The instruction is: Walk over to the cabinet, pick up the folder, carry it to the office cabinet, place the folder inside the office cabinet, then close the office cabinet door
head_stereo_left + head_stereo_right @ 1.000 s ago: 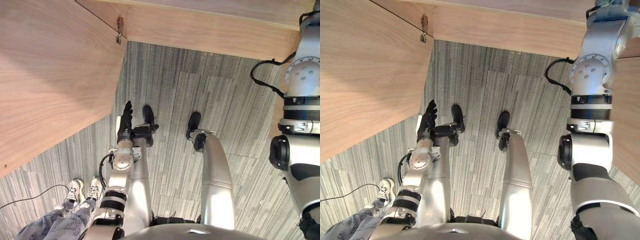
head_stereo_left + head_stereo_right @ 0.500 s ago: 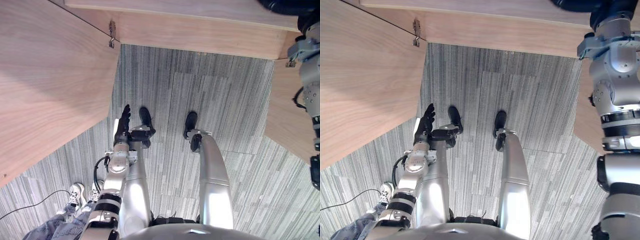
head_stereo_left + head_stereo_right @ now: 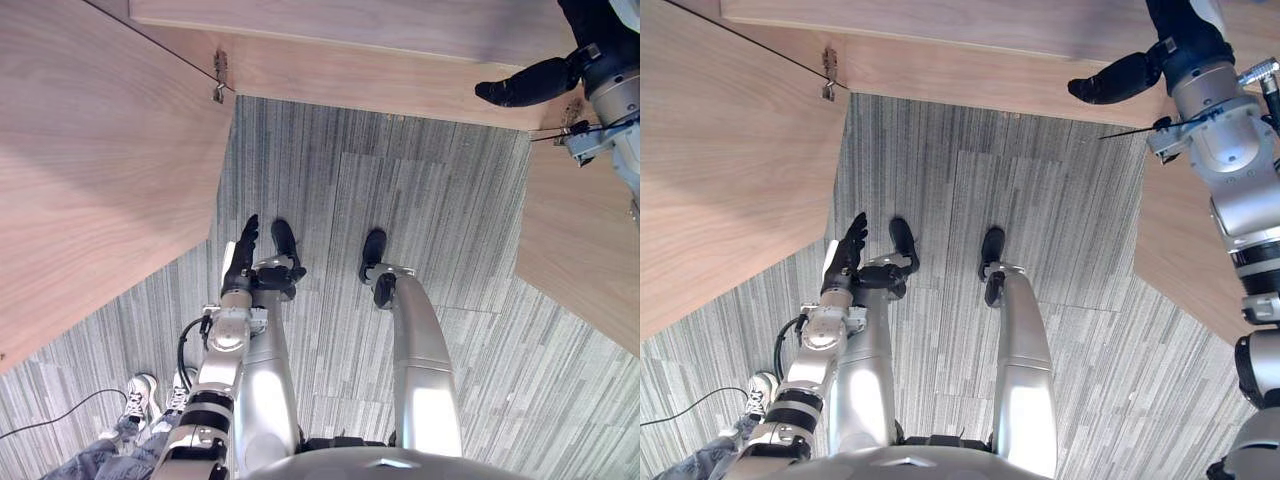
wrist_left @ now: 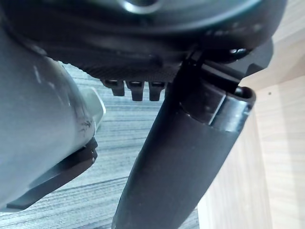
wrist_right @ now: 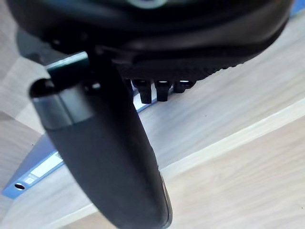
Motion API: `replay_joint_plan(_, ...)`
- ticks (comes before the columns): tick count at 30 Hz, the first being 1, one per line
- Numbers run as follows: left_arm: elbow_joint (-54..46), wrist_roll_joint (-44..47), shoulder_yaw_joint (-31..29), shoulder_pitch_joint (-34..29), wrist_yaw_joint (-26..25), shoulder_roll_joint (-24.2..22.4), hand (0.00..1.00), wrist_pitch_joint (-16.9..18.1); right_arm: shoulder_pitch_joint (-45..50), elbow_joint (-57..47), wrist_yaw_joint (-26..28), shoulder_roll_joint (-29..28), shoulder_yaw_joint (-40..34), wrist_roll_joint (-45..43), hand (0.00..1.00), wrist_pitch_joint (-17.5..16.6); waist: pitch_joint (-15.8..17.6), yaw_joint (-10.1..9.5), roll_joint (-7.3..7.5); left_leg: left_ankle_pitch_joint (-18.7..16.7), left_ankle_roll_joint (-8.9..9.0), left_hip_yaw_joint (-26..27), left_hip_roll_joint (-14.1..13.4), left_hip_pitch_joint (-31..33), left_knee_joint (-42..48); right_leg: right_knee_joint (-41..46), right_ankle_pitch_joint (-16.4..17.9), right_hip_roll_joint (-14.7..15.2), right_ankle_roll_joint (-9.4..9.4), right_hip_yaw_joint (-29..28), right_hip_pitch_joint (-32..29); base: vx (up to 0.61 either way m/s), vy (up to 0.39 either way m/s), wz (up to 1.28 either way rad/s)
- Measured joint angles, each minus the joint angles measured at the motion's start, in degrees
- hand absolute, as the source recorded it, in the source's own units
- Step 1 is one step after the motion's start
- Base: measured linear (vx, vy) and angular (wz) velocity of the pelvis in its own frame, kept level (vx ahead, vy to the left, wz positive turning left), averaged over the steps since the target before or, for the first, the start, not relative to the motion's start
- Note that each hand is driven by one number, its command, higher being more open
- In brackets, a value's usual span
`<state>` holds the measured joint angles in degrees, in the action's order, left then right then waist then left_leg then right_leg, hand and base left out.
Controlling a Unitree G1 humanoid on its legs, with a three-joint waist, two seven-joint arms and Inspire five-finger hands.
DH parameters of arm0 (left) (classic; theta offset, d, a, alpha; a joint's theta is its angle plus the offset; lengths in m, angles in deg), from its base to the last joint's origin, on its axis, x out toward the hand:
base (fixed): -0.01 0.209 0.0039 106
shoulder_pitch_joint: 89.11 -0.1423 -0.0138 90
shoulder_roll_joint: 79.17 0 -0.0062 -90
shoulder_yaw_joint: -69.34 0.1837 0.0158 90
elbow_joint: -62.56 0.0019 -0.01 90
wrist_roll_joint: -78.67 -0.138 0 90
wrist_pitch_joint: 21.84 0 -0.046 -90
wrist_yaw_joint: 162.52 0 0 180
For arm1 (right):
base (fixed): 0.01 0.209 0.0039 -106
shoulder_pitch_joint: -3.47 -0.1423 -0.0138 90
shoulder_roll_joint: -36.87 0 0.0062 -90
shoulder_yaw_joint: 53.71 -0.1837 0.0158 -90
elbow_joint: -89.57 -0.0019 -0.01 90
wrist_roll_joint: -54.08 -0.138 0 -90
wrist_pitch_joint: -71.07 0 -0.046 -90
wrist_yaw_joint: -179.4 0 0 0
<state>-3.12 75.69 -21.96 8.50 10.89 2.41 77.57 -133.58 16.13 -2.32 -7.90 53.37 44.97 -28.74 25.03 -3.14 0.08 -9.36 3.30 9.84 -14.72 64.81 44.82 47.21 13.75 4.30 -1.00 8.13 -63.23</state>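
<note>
The blue folder with a white label lies flat on a wooden shelf inside the cabinet, just past my right hand's fingers. My right hand is raised at the upper right, against the cabinet's lower front edge. It is open, with the thumb straight and nothing in it. My left hand hangs low beside my leg, open and empty. The left cabinet door stands open wide at the left. A second wooden door panel stands angled at the right.
Grey striped carpet runs between the two open doors up to the cabinet. A metal hinge sits at the left door's top corner. A person's white shoes and jeans are at the lower left.
My right arm has moved down, and its hand now shows at the cabinet's front edge. The view has shifted a little. My left hand still hangs by my leg.
</note>
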Motion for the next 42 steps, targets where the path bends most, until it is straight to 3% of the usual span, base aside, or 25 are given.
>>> replay_joint_plan(5, 0.5, 0.0, 0.1, 0.0, 1.1, 0.0, 1.00, 0.0, 1.7, -0.9, 1.1, 0.0, -0.3, -2.7, 1.00, -0.1, -0.6, -0.21, 0.06, 0.0, -0.01, 0.1, 0.0, -0.3, -0.5, -0.4, 0.0, 0.0, 0.00, 0.1, 0.3, 0.00, 0.007, 0.00)
replay_joint_plan(8, 0.7, 0.0, 0.2, -0.1, 1.3, -0.2, 1.00, 0.1, 7.1, -5.1, 1.3, -1.2, -4.3, -6.8, 1.00, -0.5, -1.0, -0.39, 0.23, 0.0, -0.01, 0.2, 0.0, -0.5, -0.9, -0.7, 0.0, 0.0, 0.00, 0.1, 0.5, 0.02, 0.021, 0.00)
replay_joint_plan(13, 0.5, 0.0, -0.2, 0.0, 0.7, -1.4, 1.00, 0.1, 15.3, -15.1, -2.9, -14.0, -15.6, -6.5, 1.00, -0.6, -1.1, -0.27, 0.25, 0.0, -0.01, 0.6, 0.0, -0.8, -1.4, -1.3, 0.0, -0.1, 0.00, 0.0, 0.6, 0.00, 0.000, 0.00)
replay_joint_plan(18, 0.1, 0.0, -0.3, 0.0, 0.5, -1.9, 1.00, 0.1, 16.7, -20.5, -8.1, -18.6, -22.0, -0.1, 1.00, -0.8, -1.1, -0.26, 0.25, 0.0, -0.01, 0.5, 0.0, -0.9, -1.4, -1.4, 0.0, -0.1, 0.00, 0.1, 0.8, 0.00, 0.022, 0.00)
replay_joint_plan(19, 0.1, 0.0, -0.3, 0.0, 0.4, -1.9, 1.00, 0.1, 16.8, -20.9, -8.5, -18.7, -22.5, 0.3, 0.00, -0.9, -1.1, -0.27, 0.24, 0.0, -0.01, 0.5, 0.1, -1.0, -1.4, -1.4, 0.0, 0.0, 0.00, 0.1, 0.8, 0.00, 0.030, 0.00)
replay_joint_plan(33, -0.6, -2.0, -2.4, 0.0, -1.0, -2.8, 1.00, 0.1, 18.5, -21.8, -10.5, -21.1, -19.8, 14.2, 0.00, -1.7, -1.1, -0.33, 0.24, 0.0, -0.01, 0.4, 0.1, -1.3, -1.6, -1.5, 0.0, 0.0, 0.00, 0.2, 1.2, 0.00, 0.005, 0.00)
replay_joint_plan(42, -0.6, -2.0, -2.5, 0.1, -2.3, -2.8, 1.00, 0.0, 13.1, -13.4, -12.2, -21.0, -16.4, 20.3, 0.00, 1.0, -1.0, -1.04, 0.27, 0.2, -0.20, 0.1, 0.3, 0.6, -1.5, -1.3, 0.0, 0.3, 0.00, 0.7, -0.2, 0.00, 0.004, 0.01)
